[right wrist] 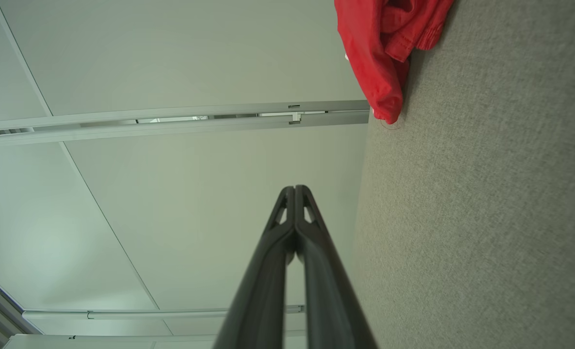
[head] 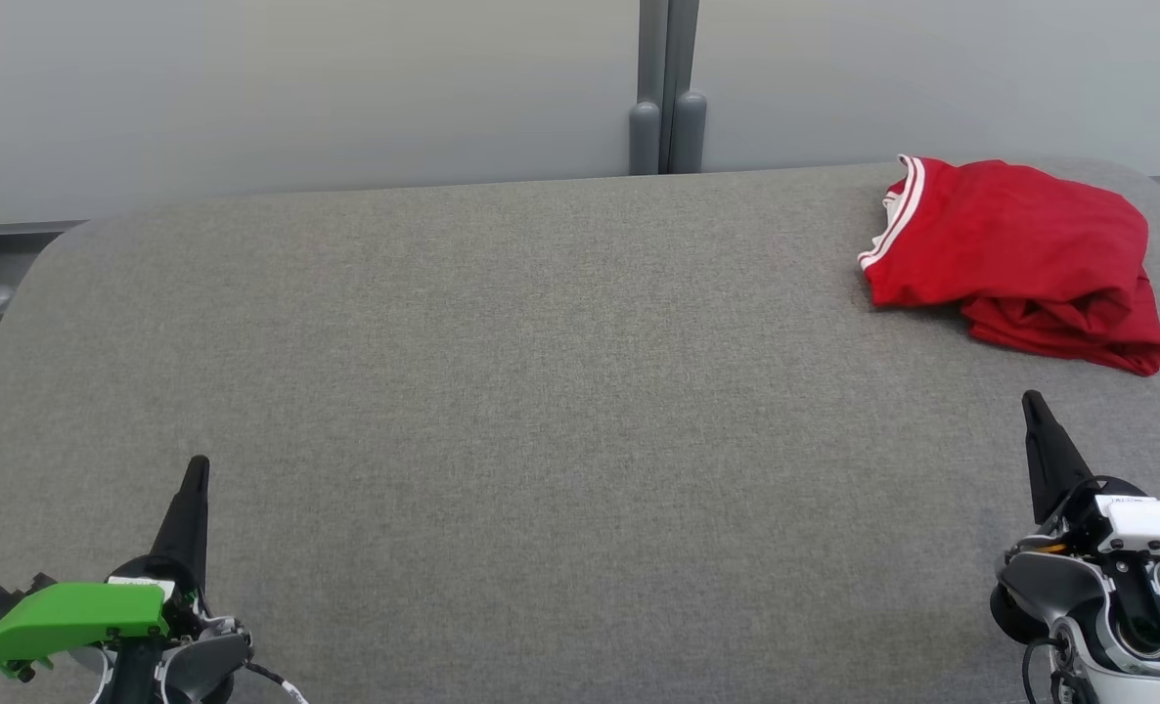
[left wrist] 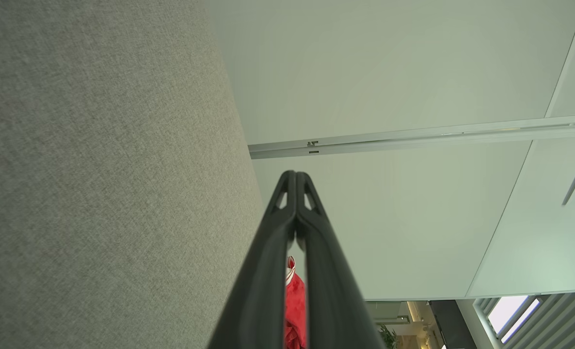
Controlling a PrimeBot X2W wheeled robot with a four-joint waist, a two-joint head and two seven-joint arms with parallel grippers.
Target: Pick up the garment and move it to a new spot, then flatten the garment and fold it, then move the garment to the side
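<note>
1. Both tools are clenched on nothing. The left tool (head: pixel 197 467) sits at my near left and the right tool (head: pixel 1033 399) at my near right, each over the grey desk (head: pixel 541 391).
2. The red garment (head: pixel 1015 249) lies doubled over at the desk's far right corner, rumpled along its near edge.
3. I judge this fits either a heap awaiting pickup or a folded piece already set aside.
4. So I commit to no move. The right tool is the nearer one, and its fingers are clenched.

A grey fabric-covered table (head: pixel 502 391) is shown. A bunched red garment (head: pixel 1020 254) is laid near its far right corner.
</note>
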